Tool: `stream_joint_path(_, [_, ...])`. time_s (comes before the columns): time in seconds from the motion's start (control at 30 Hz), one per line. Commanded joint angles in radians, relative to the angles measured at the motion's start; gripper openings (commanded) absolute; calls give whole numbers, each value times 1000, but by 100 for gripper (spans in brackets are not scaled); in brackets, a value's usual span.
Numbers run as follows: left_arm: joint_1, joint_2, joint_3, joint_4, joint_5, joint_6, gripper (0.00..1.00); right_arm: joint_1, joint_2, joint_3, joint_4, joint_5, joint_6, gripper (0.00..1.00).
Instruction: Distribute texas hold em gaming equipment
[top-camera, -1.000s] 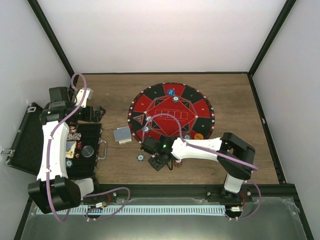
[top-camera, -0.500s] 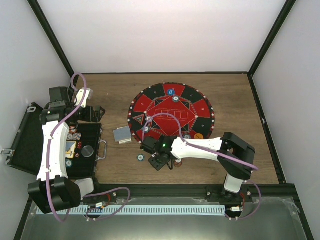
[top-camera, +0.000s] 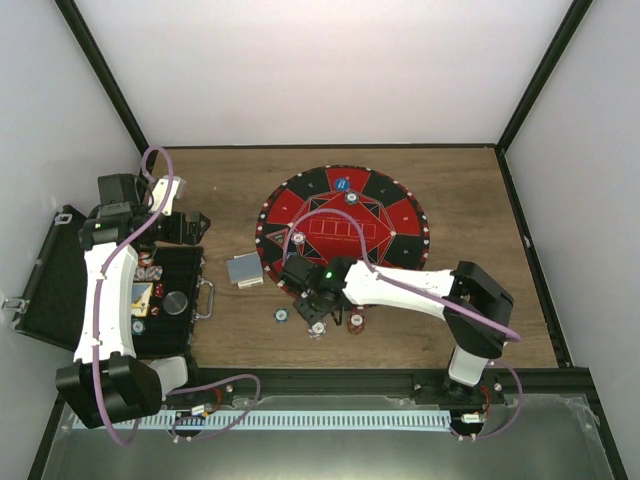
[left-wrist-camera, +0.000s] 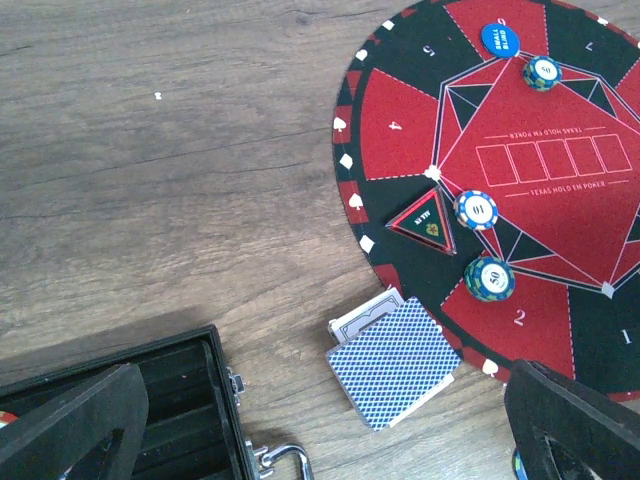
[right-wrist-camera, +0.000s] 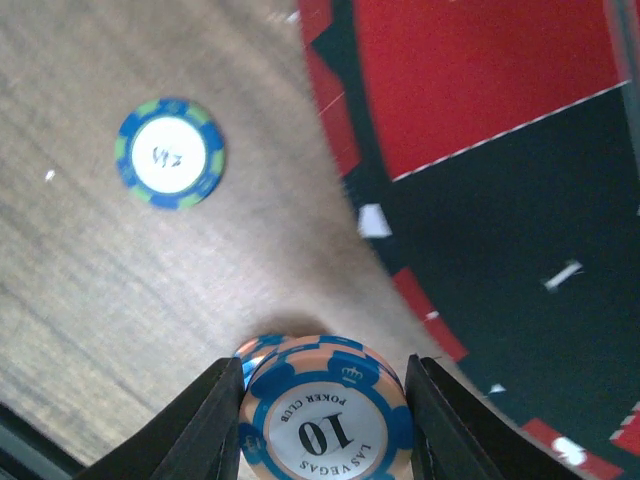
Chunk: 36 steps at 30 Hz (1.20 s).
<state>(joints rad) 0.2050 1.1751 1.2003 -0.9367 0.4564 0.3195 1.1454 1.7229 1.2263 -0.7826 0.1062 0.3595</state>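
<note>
Right gripper (right-wrist-camera: 326, 432) around peach chip (right-wrist-camera: 325, 398): "10", "Las Vegas Poker Club"

felt mat (left-wrist-camera: 400, 130): TEXAS HOLD EM POKER, seats 1, 2, 4, 5 | triangle marker (left-wrist-camera: 423, 222): ALL IN | blue disc (left-wrist-camera: 500, 38): SMALL BLIND | green-blue chip (left-wrist-camera: 489, 278): 50 | peach chip (right-wrist-camera: 325, 425): 10, LAS VEGAS POKER CLUB (seen upside down)

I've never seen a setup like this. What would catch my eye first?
The round red-and-black poker mat in the middle of the wooden table stands out most. At its near edge the right hand pinches a pink-and-blue chip marked 10. Left of the mat lies a deck of blue-backed cards, and farther left an open black case.
</note>
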Motion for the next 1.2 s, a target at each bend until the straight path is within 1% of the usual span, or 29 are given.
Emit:
stream_joint_path(0.0, [5, -17, 6, -3, 7, 13, 100, -103, -37, 87, -25, 54, -29, 9])
stream_joint_path(0.1, [7, -14, 7, -2, 12, 11, 100, -198, -27, 141, -6, 67, -53, 9])
stream_joint_path(0.23, [6, -13, 5, 1, 13, 10, 100, -333, 26, 240, 22, 85, -86, 9])
stream_joint_path(0.43, [6, -6, 5, 2, 14, 11, 100, -516, 202, 416, 41, 132, -119, 8])
stream_joint_path(0.57, [6, 3, 4, 7, 11, 13, 100, -611, 311, 517, 51, 107, -128, 8])
stream_joint_path(0.9, [6, 31, -5, 25, 19, 15, 100, -776, 513, 732, 54, 41, -133, 9])
stream_joint_path(1.03, [6, 48, -7, 31, 24, 14, 100, -805, 604, 823, 45, 33, -139, 9])
stream_joint_path(1.17, [5, 56, -9, 37, 17, 17, 100, -824, 679, 872, 46, 24, -141, 8])
